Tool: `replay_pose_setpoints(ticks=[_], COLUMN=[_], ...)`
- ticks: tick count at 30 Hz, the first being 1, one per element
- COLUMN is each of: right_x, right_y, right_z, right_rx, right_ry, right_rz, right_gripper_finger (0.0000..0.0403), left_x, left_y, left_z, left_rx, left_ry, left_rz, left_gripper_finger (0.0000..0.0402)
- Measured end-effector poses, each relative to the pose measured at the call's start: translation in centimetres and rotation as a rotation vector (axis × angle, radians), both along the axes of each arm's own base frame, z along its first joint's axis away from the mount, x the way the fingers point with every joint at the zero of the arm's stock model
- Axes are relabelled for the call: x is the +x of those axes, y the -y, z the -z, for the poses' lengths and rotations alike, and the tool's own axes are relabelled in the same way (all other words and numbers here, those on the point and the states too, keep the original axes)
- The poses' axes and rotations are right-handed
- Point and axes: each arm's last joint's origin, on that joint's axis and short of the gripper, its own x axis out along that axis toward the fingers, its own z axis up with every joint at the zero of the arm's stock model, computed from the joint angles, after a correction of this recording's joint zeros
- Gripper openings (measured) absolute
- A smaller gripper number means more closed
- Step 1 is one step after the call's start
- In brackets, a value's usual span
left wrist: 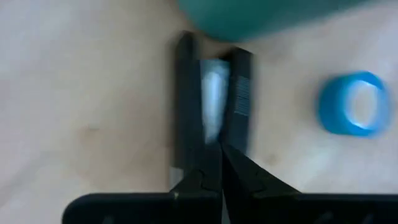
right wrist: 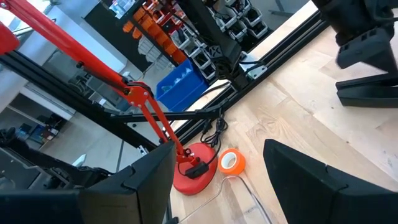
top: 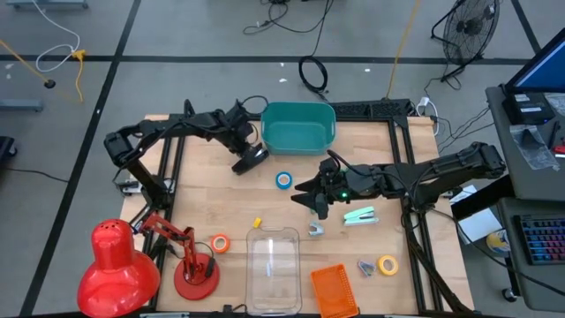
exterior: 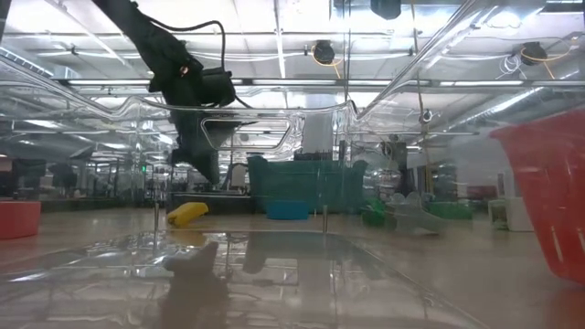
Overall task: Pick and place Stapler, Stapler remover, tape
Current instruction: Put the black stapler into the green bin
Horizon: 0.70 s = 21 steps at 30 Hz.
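My left gripper (top: 254, 159) (left wrist: 214, 56) hangs above the table just in front of the teal bin (top: 298, 126), its fingers shut on a black stapler with a silvery part. The blue tape roll (top: 283, 180) (left wrist: 351, 104) lies flat beside it. My right gripper (top: 309, 199) (right wrist: 217, 149) is open and touches nothing, above the table's middle. Near it lie the mint-green stapler (top: 360, 215) and the silvery staple remover (top: 316, 230). The orange roll (top: 219, 243) (right wrist: 230, 162) and the yellow roll (top: 387, 263) lie flat near the front. A green roll shows in part. My left gripper pinches the black stapler (left wrist: 213, 118) between its two fingers (left wrist: 186, 99), which point slanting down toward the bin. It is lifted clear of the table. The fingers and blur hide which part they are on.
A clear plastic box (top: 274, 261) and an orange basket (top: 334, 290) stand at the near edge. A red desk lamp (top: 115, 265) fills the near left corner. Small coloured bits (top: 365, 267) and a yellow bit (top: 258, 223) lie on the wood.
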Motion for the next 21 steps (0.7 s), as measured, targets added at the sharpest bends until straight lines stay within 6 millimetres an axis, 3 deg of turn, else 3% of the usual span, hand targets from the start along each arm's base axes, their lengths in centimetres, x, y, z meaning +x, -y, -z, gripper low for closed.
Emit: replay_pose_setpoints(ticks=[5,12,21], right_x=[0.0,0.0,0.0], right_y=[0.0,0.0,-0.1], right_z=[0.0,0.0,0.0], right_rx=[0.0,0.011,0.026], right_ry=[0.0,0.0,0.0], right_rz=[0.002,0.003,0.003], right_gripper_finger=[0.0238,0.0238,0.0238], left_x=[0.6,0.6,-0.3], left_y=[0.6,-0.1,-1.1], left_z=[1.2,2.3,2.4], left_rx=[-0.024,0.018,0.035], left_ry=[-0.043,-0.098,-0.126], left_rz=[0.05,0.03,0.013], left_gripper_finger=[0.0,0.0,0.0])
